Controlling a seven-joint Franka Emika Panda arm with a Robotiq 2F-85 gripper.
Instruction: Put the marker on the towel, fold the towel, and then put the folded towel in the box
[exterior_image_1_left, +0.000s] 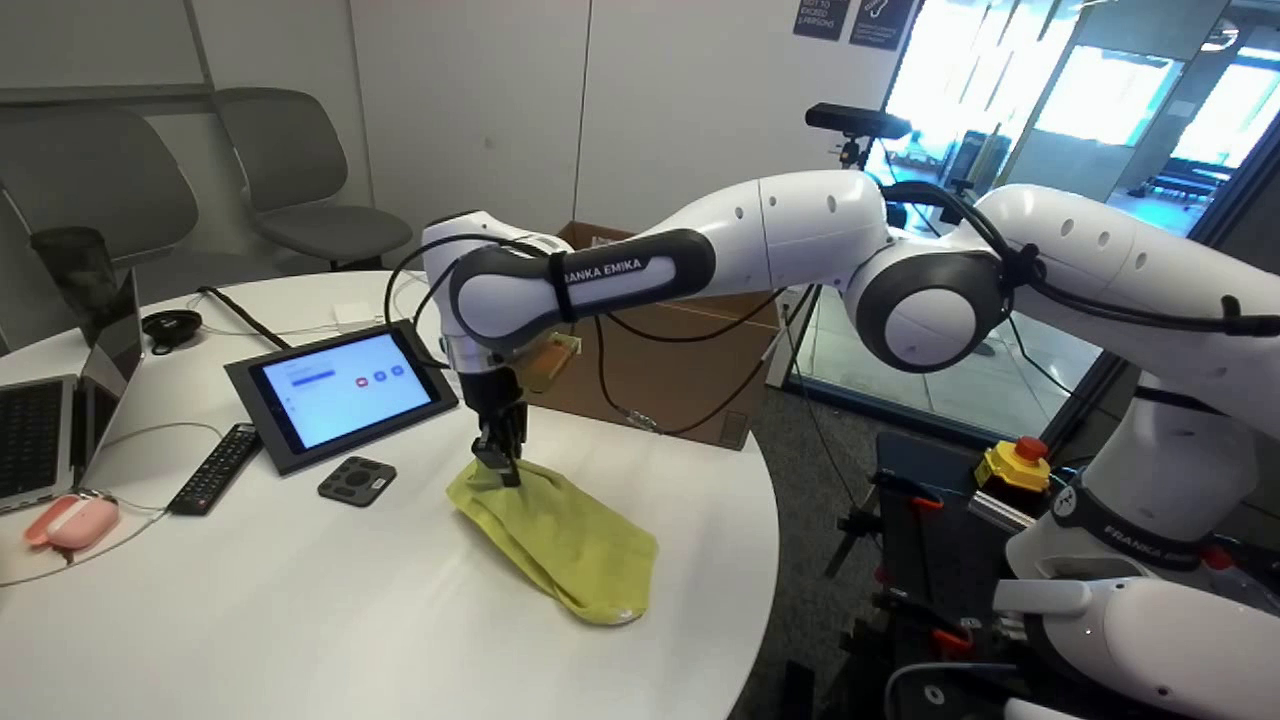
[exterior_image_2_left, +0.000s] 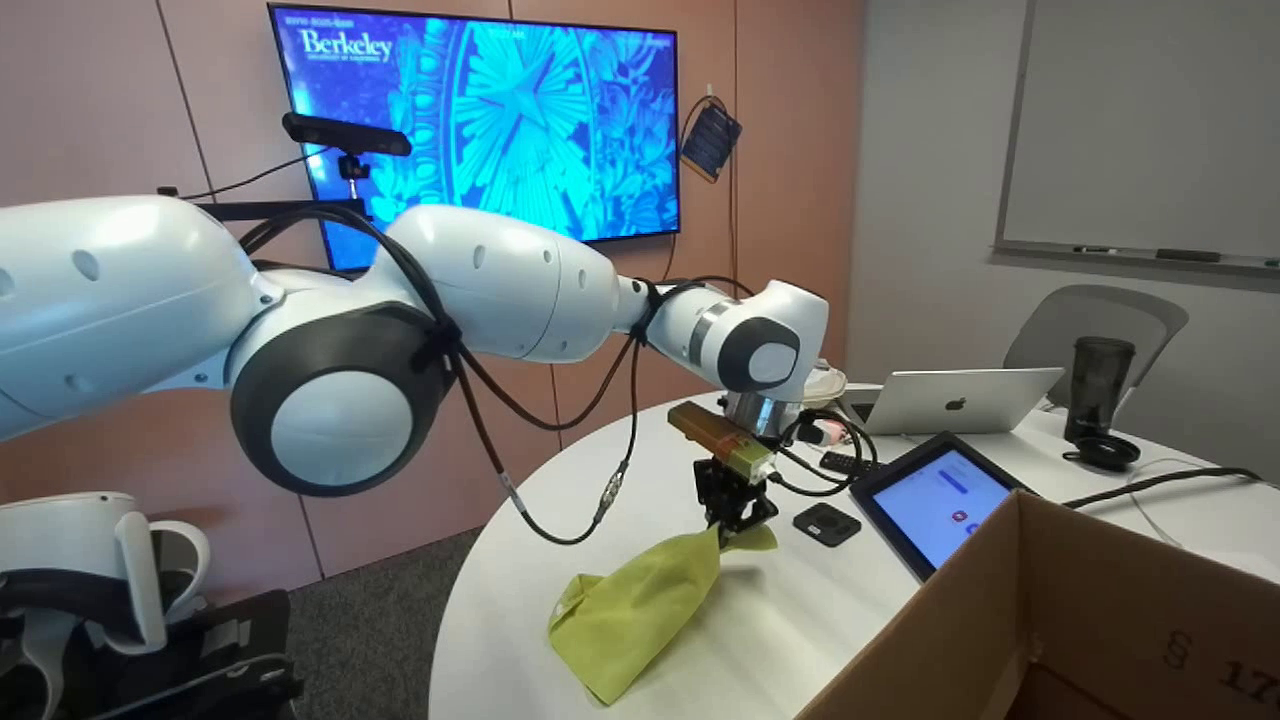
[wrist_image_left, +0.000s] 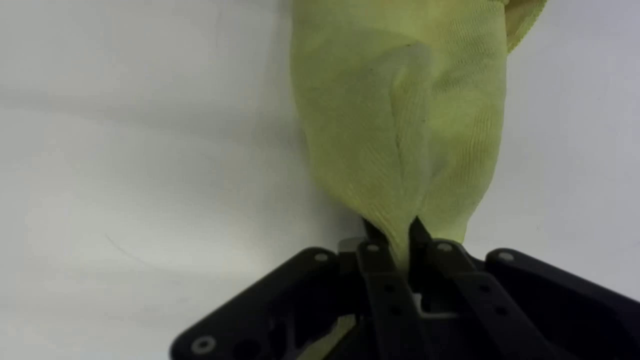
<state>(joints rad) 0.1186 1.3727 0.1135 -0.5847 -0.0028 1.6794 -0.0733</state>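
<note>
towel (wrist_image_left: 360, 125) is yellow-green and finely ribbed, box (exterior_image_2_left: 1110, 600) brown with black print, bench (exterior_image_1_left: 300, 620) white, black-framed tablet (exterior_image_1_left: 345, 385) pale blue, remote (exterior_image_1_left: 215, 470) black, earbud case (exterior_image_1_left: 82, 522) pink and white, e-stop (exterior_image_1_left: 1016, 464) red on yellow, arm (exterior_image_1_left: 745, 235) white and dark grey, TV (exterior_image_2_left: 520, 130) blue-cyan with star motif.

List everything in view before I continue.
towel: 1, yellow-green, on white table
marker: not made out
box: 1, brown, near tablet
tablet: 1, black, on table
laptop: 1, silver, on table
remote: 1, black, on table
square device: 1, grey, beside tablet
case: 1, pink, beside laptop
tumbler: 1, dark, near laptop
chairs: 2, grey, behind table
screen: 1, blue, wall
whiteboard: 1, pale, wall
stop button: 1, red, near base
cameras: 1 per exterior view, black
second arm, apparently: 1, white, partly visible
arm: 1, white, above table
gripper: 1, black, shut on towel
</note>
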